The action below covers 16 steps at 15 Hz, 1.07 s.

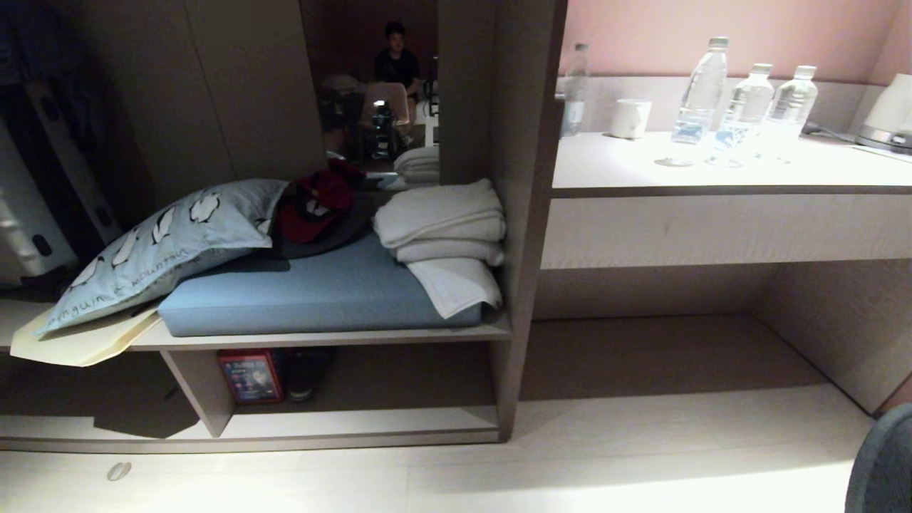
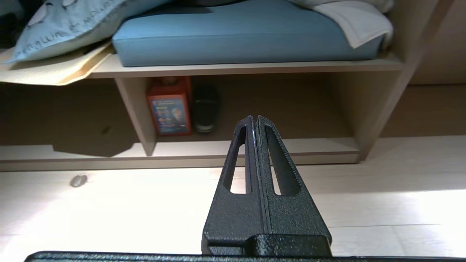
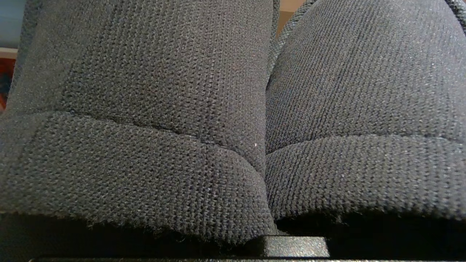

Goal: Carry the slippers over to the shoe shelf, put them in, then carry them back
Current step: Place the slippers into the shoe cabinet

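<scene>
Right wrist view: the two dark charcoal knitted fabric slippers (image 3: 233, 120) fill it, side by side and touching, right up against the camera.
Right jaws: hidden behind the fabric; they read as pressed together, and by my judgement clamped on the pair, since the slippers hang so close to the wrist.
Left jaws: the black slotted left gripper (image 2: 255, 120) has its fingers shut flat against each other, holding nothing, pointing over the pale floor (image 2: 109, 211) toward the cubby.
Arms in head view: neither shows.
Shoe shelf: the low pale wood-grain shoe shelf (image 1: 356, 426) sits under the board carrying the blue-grey seat cushion (image 1: 320, 292), with a short upright divider (image 1: 203, 392).
Already inside: a red printed box (image 1: 251, 376) and a lone flat black shoe (image 1: 306, 374), both just beside the divider at the back.
Progress: early, I judge; the slippers are off the floor and carried, not yet in the shelf, and the trip back is all to come.
Open room: the cubby's right half, from the black shoe to the tall side panel (image 1: 509, 385), looks free.
Edges to mind: the low overhead board, the raised front lip and that side panel.
</scene>
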{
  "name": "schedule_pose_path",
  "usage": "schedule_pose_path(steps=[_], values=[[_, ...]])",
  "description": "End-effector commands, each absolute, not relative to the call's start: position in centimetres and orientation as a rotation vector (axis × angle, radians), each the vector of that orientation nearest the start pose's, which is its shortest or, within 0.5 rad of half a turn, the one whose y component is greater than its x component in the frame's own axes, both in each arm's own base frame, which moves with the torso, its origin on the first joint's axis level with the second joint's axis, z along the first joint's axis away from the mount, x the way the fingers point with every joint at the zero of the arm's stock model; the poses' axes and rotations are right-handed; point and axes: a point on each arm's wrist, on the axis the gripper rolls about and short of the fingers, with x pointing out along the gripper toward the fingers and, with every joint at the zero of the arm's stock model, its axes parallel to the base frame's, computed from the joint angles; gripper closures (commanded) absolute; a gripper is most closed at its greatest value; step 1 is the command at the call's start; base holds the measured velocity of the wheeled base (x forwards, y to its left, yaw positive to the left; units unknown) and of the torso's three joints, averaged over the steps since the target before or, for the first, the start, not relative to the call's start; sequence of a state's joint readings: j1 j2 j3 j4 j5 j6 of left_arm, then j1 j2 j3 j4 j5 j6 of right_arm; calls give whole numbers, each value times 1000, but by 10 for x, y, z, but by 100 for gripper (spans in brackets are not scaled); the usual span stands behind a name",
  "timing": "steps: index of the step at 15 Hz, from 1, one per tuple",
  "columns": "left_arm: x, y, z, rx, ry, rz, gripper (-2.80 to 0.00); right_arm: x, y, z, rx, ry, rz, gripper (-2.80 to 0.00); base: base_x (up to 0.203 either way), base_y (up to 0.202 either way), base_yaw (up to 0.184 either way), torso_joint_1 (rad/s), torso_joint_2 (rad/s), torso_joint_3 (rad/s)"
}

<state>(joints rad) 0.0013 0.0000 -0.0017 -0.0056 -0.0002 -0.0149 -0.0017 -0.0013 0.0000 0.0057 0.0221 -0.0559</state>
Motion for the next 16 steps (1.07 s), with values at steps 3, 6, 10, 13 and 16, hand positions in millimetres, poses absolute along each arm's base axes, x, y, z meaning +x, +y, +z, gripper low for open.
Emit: schedule_pose_path(steps=[3,6,10,13,16], values=[[-23,0,77,-15,-8,1,0,-23,1,74,-57,6,22,0,0,195,-2,4,2,3],[-23,0,77,-15,-8,1,0,-23,1,74,-57,6,22,0,0,196,-1,2,0,4],[-23,0,77,-15,-8,1,0,-23,1,74,-57,6,22,0,0,194,-1,2,2,3],[-23,0,77,-15,-8,1,0,-23,1,74,-57,6,22,0,0,197,-1,-1,5,3],[-23,0,77,-15,-8,1,0,-23,1,74,-57,6,22,0,0,194,-2,2,5,3]])
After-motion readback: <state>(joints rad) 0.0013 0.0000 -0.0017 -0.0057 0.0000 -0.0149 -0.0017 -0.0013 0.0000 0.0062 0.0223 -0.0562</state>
